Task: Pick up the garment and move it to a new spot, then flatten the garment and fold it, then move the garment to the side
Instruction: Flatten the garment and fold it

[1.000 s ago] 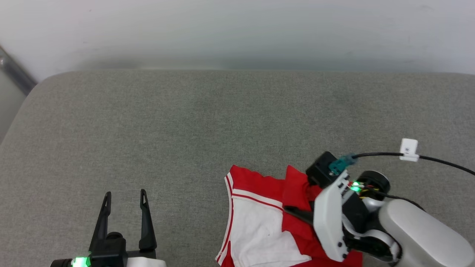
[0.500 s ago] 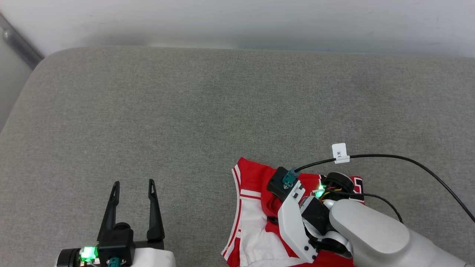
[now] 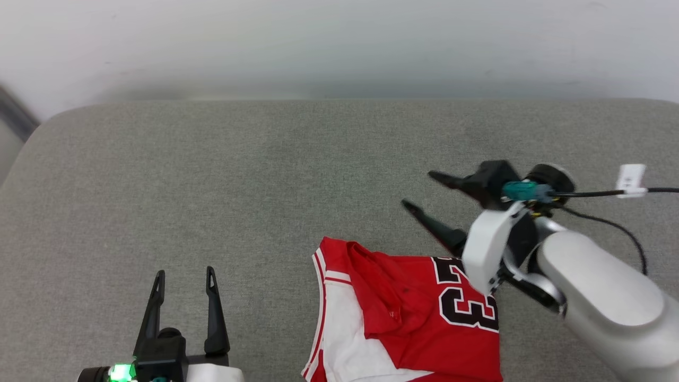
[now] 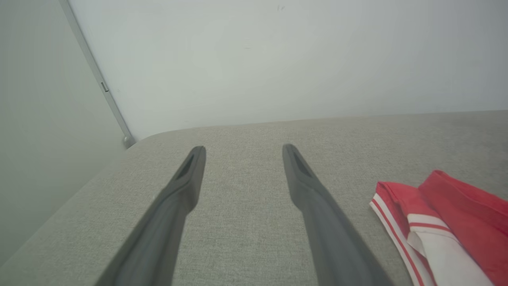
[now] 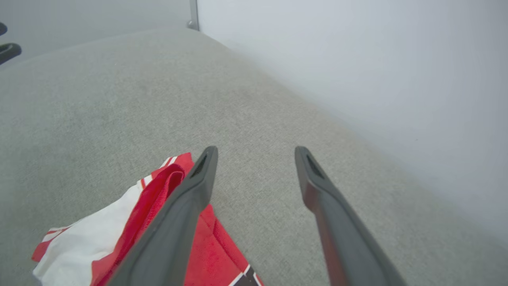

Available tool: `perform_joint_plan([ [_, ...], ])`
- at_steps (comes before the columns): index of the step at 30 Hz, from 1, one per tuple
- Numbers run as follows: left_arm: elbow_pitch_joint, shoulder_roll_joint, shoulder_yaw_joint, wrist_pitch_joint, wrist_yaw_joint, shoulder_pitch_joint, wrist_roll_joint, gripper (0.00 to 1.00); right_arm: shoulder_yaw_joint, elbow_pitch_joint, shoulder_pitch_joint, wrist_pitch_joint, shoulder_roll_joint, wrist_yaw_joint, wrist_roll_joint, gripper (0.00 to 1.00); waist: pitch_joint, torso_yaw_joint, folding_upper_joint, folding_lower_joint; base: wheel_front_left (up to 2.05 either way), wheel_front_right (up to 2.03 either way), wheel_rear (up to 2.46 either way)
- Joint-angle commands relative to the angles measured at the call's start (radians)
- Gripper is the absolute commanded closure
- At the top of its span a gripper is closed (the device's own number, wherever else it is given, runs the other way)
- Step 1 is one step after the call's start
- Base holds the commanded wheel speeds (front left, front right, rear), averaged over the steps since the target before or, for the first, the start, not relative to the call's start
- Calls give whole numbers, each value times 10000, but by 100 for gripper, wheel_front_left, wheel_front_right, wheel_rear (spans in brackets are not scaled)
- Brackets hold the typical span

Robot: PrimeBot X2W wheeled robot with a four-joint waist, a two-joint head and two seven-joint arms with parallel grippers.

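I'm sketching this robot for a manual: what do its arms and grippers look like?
The left gripper and the right gripper each have two long, tapering dark fingers with slotted tips. The right forearm is smooth, rounded and pale grey, with a white bracket at the wrist. A teal plug there joins a black cable carrying a white tag. A green light glows at the left wrist.
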Motion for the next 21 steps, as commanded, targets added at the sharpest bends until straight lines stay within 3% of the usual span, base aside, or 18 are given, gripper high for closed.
perform_joint_plan([
  [1, -55, 55, 22, -24, -33, 190, 81, 0, -814, -109, 395, -575, -238, -11, -539, 0, -164, -123, 0, -1, 0, 0, 0],
  [7, -146, 38, 51, -26, -5, 368, 81, 0, -4157, -444, 2091, -2462, -104, -10, -2322, 0, -410, -290, 0, -1, 0, 0, 0],
  [13, -245, 48, 82, -24, 8, 619, 78, 0, -7323, -1306, 4383, -3241, 964, -10, -4026, 0, -637, -425, 0, -1, 0, 0, 0],
  [21, -402, 103, 129, -24, -128, 871, -18, 0, -9159, -2920, 6675, -3307, 2349, -10, -4884, 0, -917, -458, 0, -1, 0, 0, 0],
])
